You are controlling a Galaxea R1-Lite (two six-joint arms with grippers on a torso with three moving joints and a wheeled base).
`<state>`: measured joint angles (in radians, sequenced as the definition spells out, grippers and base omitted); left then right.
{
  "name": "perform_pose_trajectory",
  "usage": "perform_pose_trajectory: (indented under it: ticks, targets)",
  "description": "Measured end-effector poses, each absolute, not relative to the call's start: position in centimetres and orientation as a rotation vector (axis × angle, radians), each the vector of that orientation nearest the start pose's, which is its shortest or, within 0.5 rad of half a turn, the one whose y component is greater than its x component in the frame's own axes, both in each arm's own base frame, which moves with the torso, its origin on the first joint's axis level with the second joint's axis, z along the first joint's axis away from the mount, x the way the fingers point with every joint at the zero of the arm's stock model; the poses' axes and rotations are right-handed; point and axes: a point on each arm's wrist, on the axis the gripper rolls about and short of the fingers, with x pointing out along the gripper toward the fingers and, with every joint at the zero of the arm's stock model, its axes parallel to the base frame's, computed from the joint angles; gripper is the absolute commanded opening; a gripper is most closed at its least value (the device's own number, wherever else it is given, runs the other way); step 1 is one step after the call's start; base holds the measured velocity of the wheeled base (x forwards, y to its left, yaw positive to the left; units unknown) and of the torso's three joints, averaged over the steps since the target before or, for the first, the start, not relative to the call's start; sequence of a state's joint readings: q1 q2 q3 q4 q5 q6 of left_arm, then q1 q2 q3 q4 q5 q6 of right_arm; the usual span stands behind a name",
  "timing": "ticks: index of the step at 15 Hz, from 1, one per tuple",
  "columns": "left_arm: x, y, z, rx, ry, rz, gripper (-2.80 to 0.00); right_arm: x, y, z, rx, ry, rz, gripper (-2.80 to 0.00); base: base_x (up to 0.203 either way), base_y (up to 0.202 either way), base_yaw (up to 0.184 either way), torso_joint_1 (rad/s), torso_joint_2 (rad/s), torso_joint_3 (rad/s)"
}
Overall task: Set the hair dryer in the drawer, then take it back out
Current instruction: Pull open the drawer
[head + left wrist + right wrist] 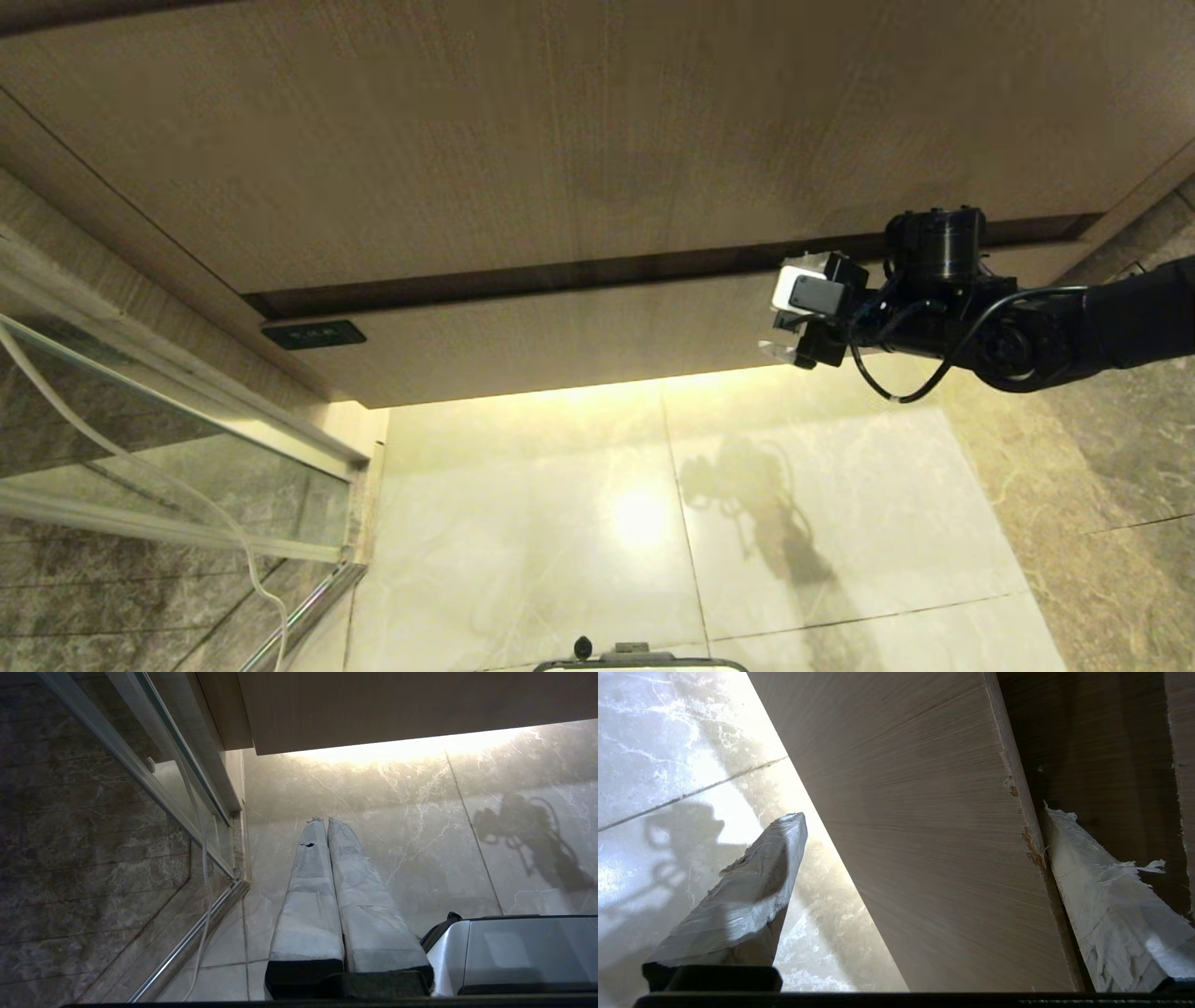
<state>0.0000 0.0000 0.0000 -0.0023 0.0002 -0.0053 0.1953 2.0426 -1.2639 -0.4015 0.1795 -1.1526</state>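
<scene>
nearest the robot, the left gripper is hanging parked over the marble floor, its two padded fingers pressed together and holding nothing. further out, the right gripper is reaching in from the right at the drawer, which is sitting closed or nearly so under the taller wood panel. its fingers are standing wide apart and straddling the drawer front: one finger is hanging below, on the floor side, and the other is lying in the dark gap above the top edge. the drawer's long axis is running left to right, and the right arm is the nearer one, at its right end. the likely next move is a pull outward. the hair dryer is not showing in any view, so its place cannot be told.
</scene>
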Motion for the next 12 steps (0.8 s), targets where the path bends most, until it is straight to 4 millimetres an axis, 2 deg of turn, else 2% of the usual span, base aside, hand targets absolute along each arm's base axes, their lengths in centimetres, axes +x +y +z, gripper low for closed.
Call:
perform_pose_trajectory:
  ticks: [9,12]
  targets:
    - [-2.3,0.0,7.6,-0.005,-0.002,0.0,-2.8,39.5,8.1,15.3,-1.095,0.212,0.548,0.0,0.0,0.0,0.0,0.0,0.0,0.0]
    - [-2.3,0.0,7.6,-0.006,-0.004,0.002,-2.8,38.9,8.0,15.1,-1.067,0.245,0.567,0.0,0.0,0.0,0.0,0.0,0.0,0.0]
